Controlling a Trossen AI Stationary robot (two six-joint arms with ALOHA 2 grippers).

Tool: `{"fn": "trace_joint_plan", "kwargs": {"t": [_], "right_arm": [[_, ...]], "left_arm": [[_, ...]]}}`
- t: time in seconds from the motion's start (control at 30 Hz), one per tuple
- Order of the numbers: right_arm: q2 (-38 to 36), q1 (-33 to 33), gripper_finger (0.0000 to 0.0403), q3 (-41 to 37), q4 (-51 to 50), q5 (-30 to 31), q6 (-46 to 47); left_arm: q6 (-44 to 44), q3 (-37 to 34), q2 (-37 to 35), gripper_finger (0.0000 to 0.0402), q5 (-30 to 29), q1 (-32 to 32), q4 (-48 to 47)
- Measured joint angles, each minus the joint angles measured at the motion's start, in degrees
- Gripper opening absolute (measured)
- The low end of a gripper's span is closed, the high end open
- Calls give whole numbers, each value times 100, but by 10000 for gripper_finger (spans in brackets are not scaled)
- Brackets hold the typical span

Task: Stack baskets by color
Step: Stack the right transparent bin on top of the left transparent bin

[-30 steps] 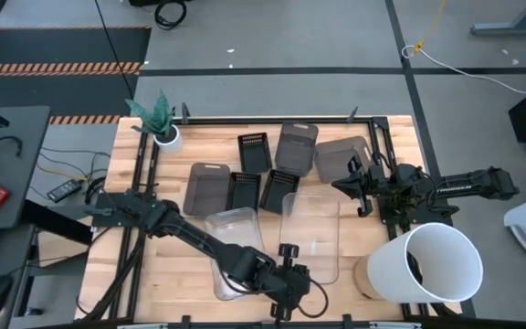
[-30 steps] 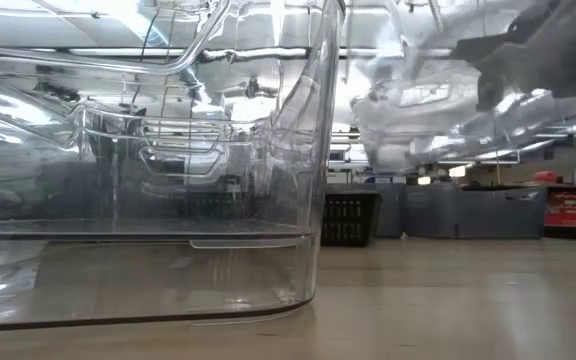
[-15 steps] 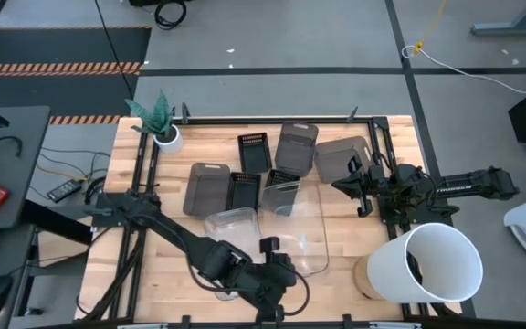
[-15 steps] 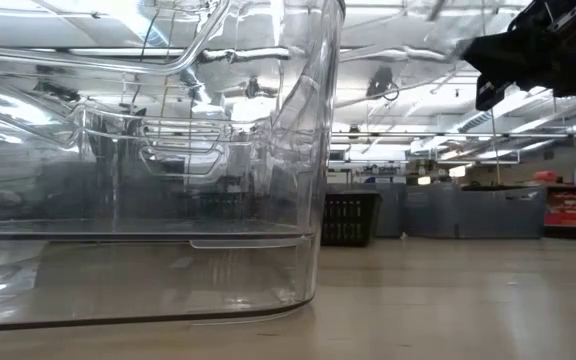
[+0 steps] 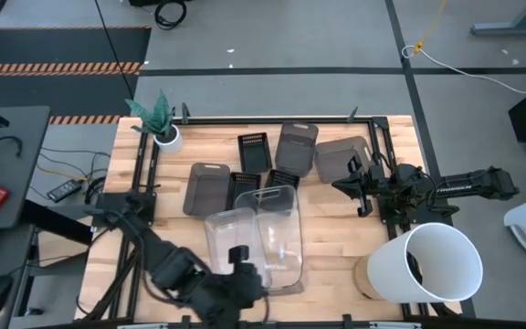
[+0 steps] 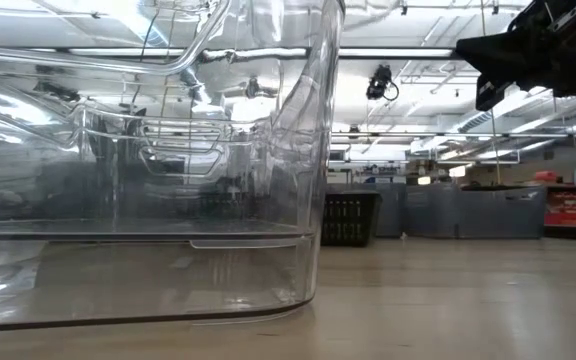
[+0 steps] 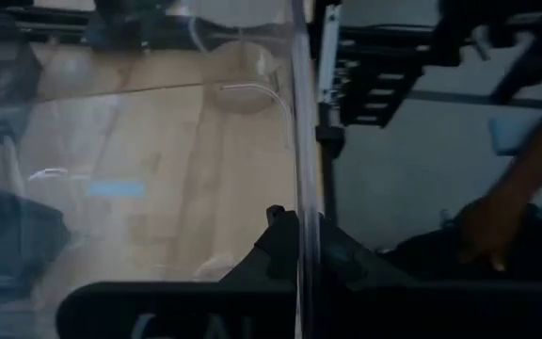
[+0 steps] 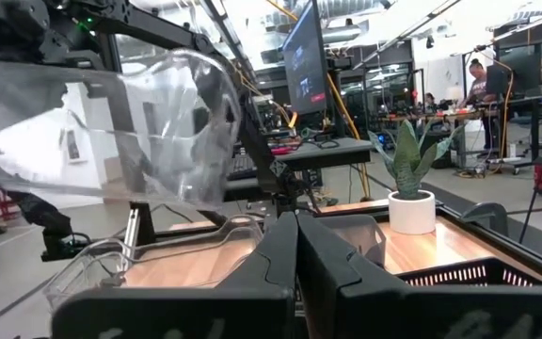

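High view — clear basket (image 5: 278, 239) now farther left, lifted

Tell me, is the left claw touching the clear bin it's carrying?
Touching. In the left wrist view, the left claw is shut on the wall of the clear bin, with the see-through edge running straight down between its fingers.

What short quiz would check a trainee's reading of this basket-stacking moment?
1. True or false: the left gripper is shut on a clear basket.
2. What sits right beside the held one? A) a second clear basket B) a white bucket C) a plant pot
3. Fill in: the right gripper waits off to the side, empty and ____.
Key: 1 true; 2 A; 3 shut.
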Motion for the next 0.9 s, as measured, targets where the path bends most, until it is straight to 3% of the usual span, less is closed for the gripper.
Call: {"fn": "trace_joint_plan", "kwargs": {"t": [0.13, 0.57, 0.9], "right_arm": [[2, 0, 10, 0, -2, -2, 0], [2, -2, 10, 0, -2, -2, -1], [2, 0, 10, 0, -2, -2, -1]], "left_arm": [[-150, 0, -123, 7, 75, -257, -131], [-2043, 0, -217, 8, -30, -665, -1328], [-2234, -459, -204, 8, -93, -563, -1610]]}}
